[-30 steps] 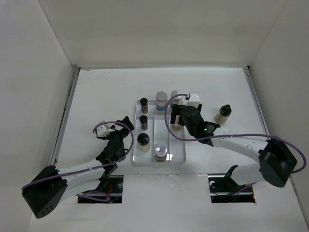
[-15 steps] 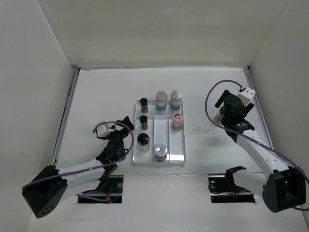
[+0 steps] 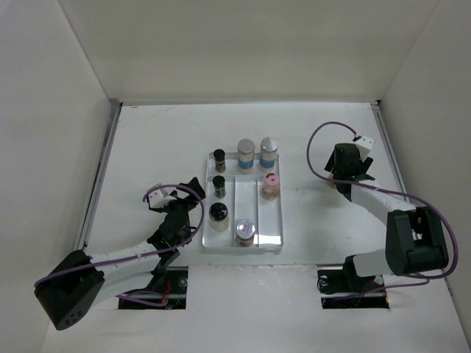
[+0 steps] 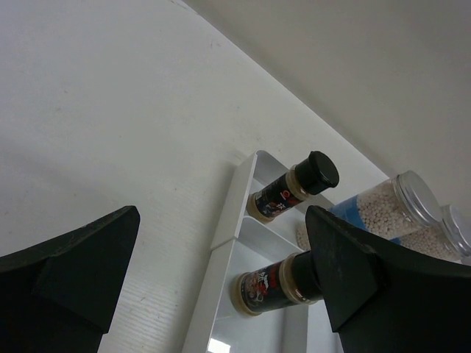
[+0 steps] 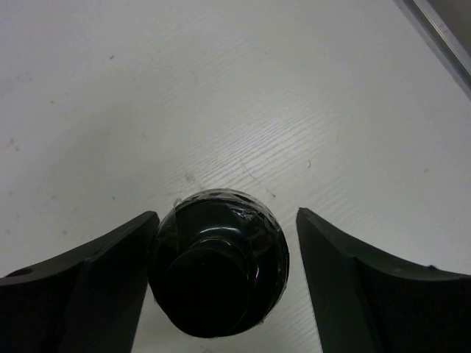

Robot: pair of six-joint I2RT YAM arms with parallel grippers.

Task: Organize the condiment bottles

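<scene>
Condiment bottle with black cap (image 5: 217, 268) upright on the bench (image 5: 221, 88), right claw (image 5: 226, 220) spread around the cap, one finger touching, gap at the other, white tray (image 3: 246, 195) well to its left holding seven bottles (image 3: 219, 184), left claw (image 4: 221, 213) spread wide and empty beside the tray's left rim

arms (image 3: 118, 259): white links, black joints | cables (image 3: 174, 186): purple | pincer fingers (image 4: 73, 265): matte black

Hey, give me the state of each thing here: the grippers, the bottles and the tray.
Tray: flat on the table, partly filled.
Tray bottles: seven, upright, capped.
Lone bottle: upright, capped, outside tray.
Right gripper: open, straddling lone bottle.
Left gripper: open, empty, beside tray.
</scene>
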